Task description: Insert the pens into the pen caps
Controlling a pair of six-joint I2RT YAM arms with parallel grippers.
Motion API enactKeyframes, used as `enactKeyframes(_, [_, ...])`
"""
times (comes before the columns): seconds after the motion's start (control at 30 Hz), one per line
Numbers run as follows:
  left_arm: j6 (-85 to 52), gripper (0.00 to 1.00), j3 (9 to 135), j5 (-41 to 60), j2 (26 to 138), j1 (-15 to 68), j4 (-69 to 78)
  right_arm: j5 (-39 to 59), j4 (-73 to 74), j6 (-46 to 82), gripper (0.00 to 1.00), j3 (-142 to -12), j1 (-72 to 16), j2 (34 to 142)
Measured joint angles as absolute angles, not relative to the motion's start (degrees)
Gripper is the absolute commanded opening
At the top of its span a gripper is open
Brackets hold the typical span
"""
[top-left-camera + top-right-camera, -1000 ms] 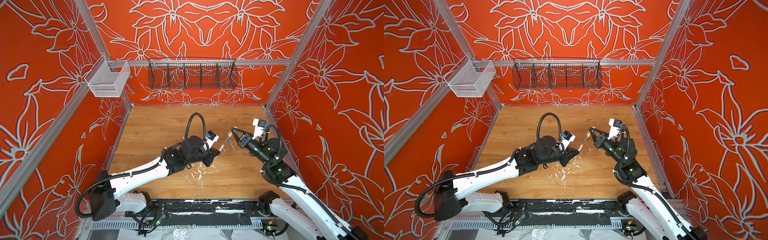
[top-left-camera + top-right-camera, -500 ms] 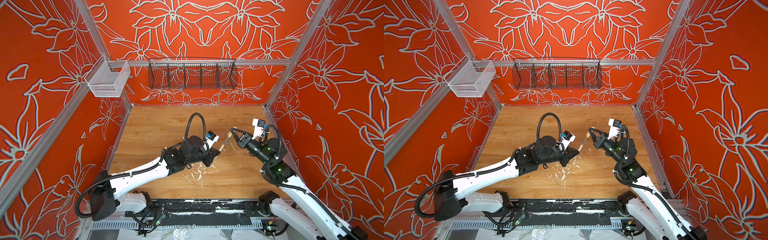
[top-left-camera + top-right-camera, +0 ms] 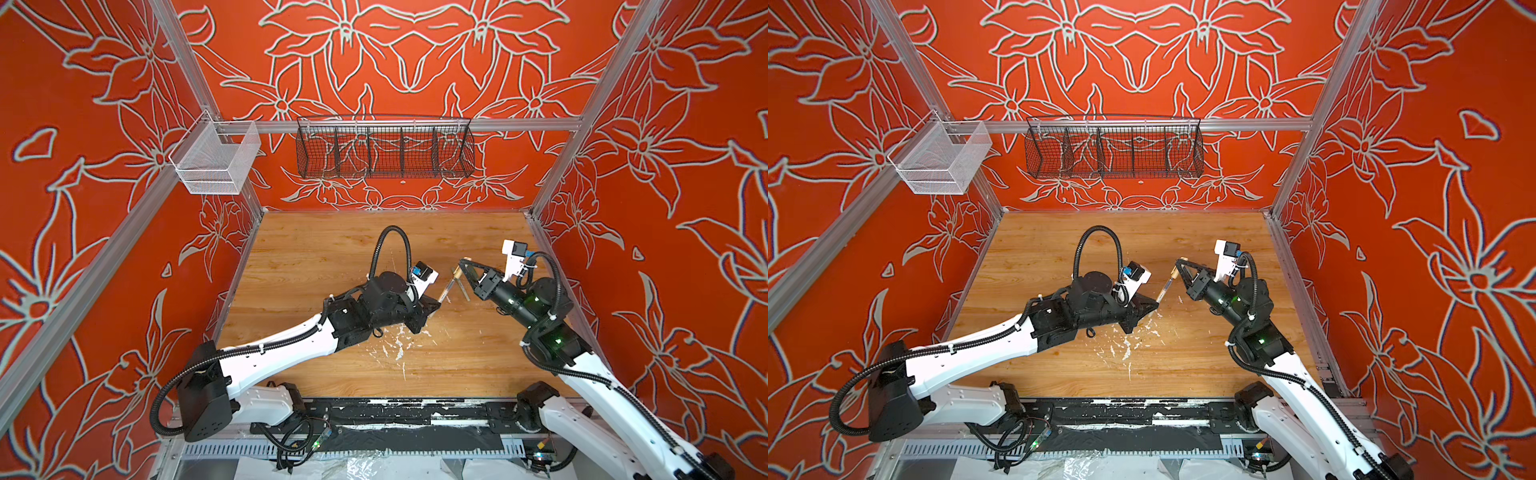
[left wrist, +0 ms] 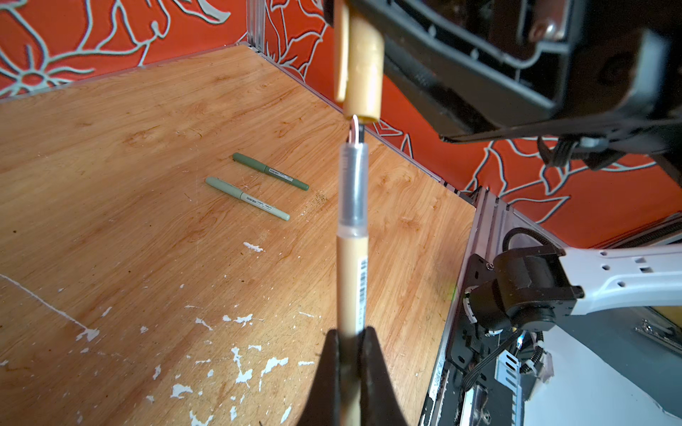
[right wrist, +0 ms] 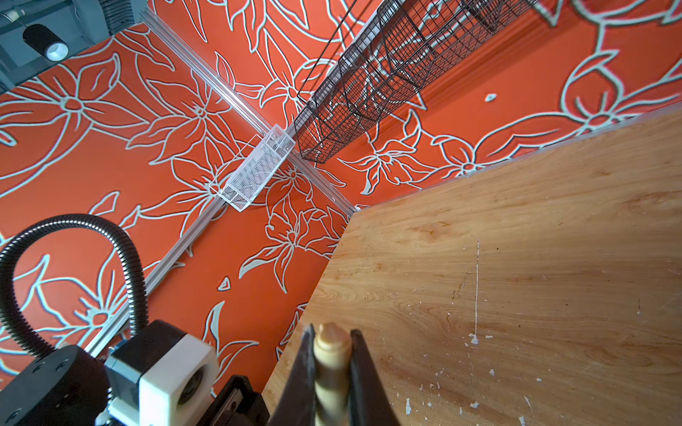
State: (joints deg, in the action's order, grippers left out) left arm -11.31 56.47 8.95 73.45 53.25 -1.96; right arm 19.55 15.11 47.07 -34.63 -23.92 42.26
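In both top views the left gripper (image 3: 434, 306) was closed on the lower end of the beige pen (image 3: 446, 289). The pen slanted up toward the right gripper (image 3: 462, 262), which pinched the beige cap (image 3: 457, 271) above the wooden table (image 3: 311, 257), right of centre. Pen and cap lay nearly in one line, but from that far off it could not be told whether the tip had entered the cap. A black wire basket (image 3: 384, 149) and a white mesh basket (image 3: 216, 160) hung on the wall rails.

The left wrist view came much closer. The left gripper (image 4: 350, 332) squeezed the beige barrel tight, and a clear grey section ran on from the barrel. The narrow tip stood just at the open mouth of the beige cap (image 4: 360, 73), barely inside if at all. Only this view plainly showed the dark green pen (image 4: 271, 171) and the pale green pen (image 4: 247, 198). They lay side by side on the table, near each other without touching, well beyond the held pen.

The right wrist view alone showed the rounded closed end of the beige cap (image 5: 331, 346), clamped between the narrow jaws of the right gripper (image 5: 332, 332). The cap's mouth and the beige pen were hidden from it.
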Motion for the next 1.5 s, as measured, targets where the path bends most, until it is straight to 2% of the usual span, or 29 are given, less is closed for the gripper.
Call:
enactKeyframes(0.67, [-11.1, 0.00, 58.3, 7.6, 74.4, 53.3, -2.2, 21.5, 16.5, 50.0, 0.00, -33.1, -24.6, 42.7])
enactKeyframes(1.5, [-9.2, 0.00, 63.4, 6.6, 76.7, 53.1, -4.8, 22.5, 14.1, 45.4, 0.00, -34.2, -24.8, 41.3])
